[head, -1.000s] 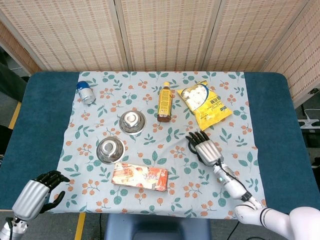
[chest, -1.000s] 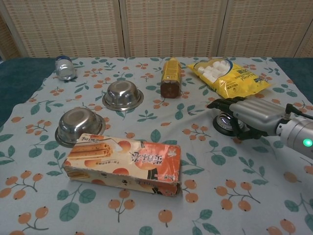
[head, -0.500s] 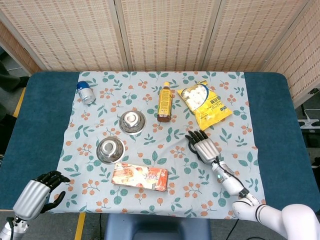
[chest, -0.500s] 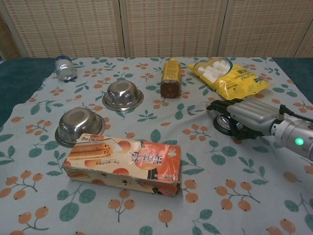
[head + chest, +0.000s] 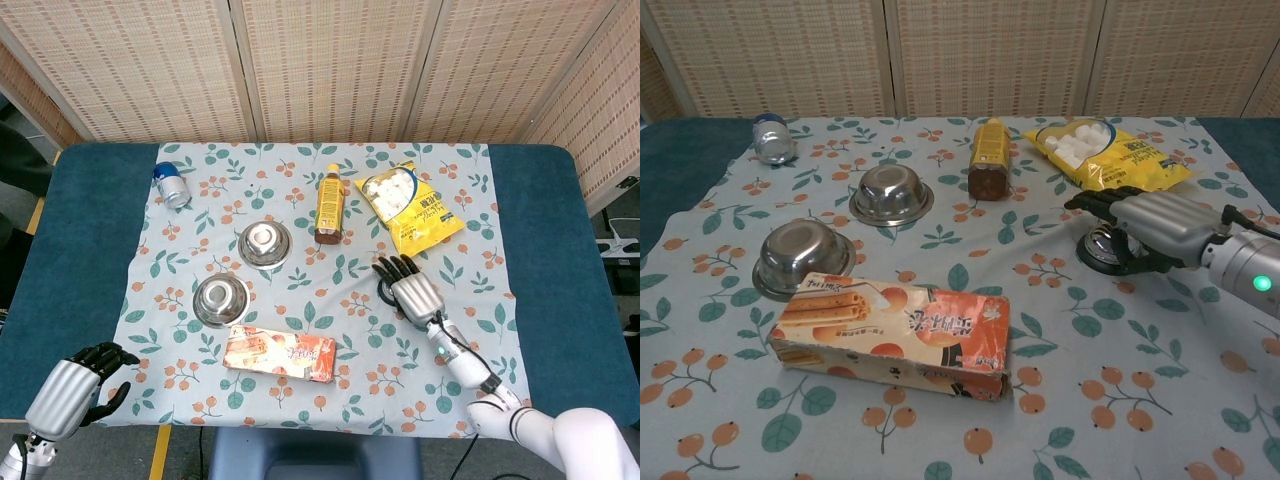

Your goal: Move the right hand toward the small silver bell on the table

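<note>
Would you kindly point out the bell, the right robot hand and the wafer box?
bell (image 5: 1102, 247), chest view, its shiny dome.
right robot hand (image 5: 1152, 215), chest view, its silver back.
wafer box (image 5: 895, 333), chest view, its printed front.

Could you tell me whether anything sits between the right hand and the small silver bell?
Nothing visible does. The right hand is already over the small silver bell, fingers arched above it; the marshmallow bag lies beyond, out of the way. Whether the fingers touch the bell cannot be told.

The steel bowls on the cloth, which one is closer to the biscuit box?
The nearer steel bowl, just above the left end of the biscuit box. The other bowl sits farther back, toward the orange bottle.
</note>
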Action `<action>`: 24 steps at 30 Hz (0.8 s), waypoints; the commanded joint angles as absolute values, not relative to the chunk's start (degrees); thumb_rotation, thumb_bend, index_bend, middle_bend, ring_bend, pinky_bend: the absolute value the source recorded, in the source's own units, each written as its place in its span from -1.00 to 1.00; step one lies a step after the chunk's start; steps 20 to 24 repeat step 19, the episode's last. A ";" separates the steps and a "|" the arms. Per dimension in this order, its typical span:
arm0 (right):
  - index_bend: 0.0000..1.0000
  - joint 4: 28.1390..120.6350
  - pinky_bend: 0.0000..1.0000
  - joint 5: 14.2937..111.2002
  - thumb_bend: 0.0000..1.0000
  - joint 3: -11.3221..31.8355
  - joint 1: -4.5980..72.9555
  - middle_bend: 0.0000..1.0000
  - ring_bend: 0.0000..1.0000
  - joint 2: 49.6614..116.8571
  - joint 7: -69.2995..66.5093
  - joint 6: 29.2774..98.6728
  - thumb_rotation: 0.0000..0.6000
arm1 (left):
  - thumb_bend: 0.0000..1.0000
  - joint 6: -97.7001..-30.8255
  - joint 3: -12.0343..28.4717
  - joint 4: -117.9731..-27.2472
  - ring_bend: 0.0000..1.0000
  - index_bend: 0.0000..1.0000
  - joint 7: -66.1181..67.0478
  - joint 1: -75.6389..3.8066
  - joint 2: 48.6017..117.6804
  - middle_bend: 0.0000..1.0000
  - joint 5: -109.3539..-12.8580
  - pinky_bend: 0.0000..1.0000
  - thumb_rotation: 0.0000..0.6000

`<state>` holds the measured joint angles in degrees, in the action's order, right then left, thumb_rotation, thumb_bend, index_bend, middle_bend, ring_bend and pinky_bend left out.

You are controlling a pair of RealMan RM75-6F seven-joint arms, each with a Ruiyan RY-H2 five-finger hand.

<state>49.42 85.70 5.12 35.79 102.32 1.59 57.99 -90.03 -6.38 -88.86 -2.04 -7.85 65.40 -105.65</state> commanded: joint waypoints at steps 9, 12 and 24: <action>-1.00 83.93 -0.96 86.97 0.84 -2.51 17.91 -1.00 -1.00 76.61 11.38 79.46 1.00 | -0.14 -89.78 -6.08 -88.83 -0.40 -0.25 -2.29 -7.80 65.41 -0.15 -104.77 -0.05 1.00; -1.00 89.07 -0.94 83.93 0.84 -4.49 12.65 -1.00 -1.00 72.50 14.88 82.93 1.00 | -0.14 -89.64 -6.22 -88.84 -0.40 -0.25 -1.81 -7.83 65.59 -0.15 -105.13 -0.05 1.00; -1.00 91.16 -0.91 83.44 0.84 -3.78 9.36 -1.00 -1.00 71.12 16.77 85.92 1.00 | -0.14 -88.66 -6.56 -88.84 -0.40 -0.25 -0.62 -8.22 66.14 -0.15 -105.83 -0.05 1.00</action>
